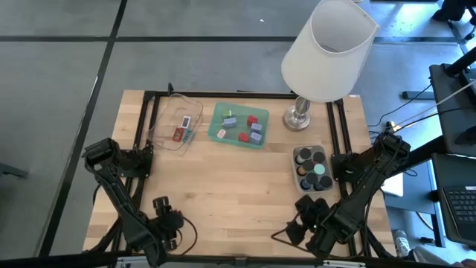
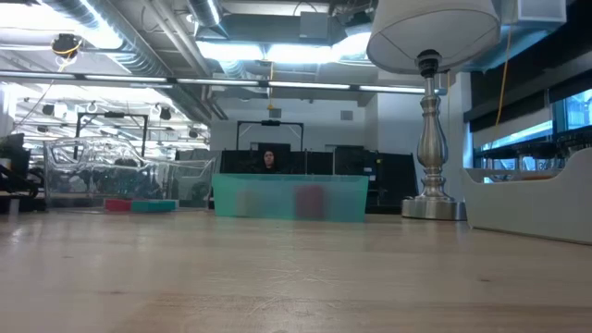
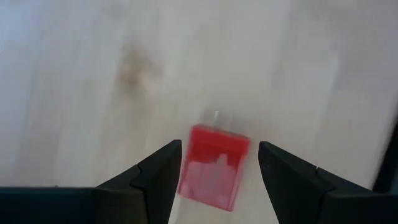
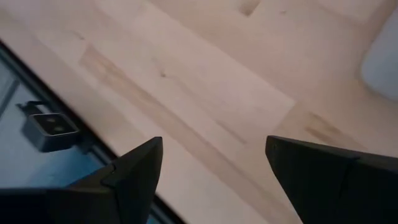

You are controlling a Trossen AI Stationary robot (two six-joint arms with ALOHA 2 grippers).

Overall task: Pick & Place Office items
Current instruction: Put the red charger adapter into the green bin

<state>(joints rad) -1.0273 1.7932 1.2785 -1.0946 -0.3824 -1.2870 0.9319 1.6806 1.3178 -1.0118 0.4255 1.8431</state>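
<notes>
Open-plan lab: exposed ceiling ducts (image 2: 139,37); monitors (image 2: 268,162); wooden workbench (image 2: 277,277)

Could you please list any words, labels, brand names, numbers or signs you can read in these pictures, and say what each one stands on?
No text can be read in any view.
The red block between the left end effector's fingers shows pale marks, too blurred to read.
The pieces in the green tray, the clear tray and the grey tray are too small to show any print.
The lamp shade is plain.
</notes>
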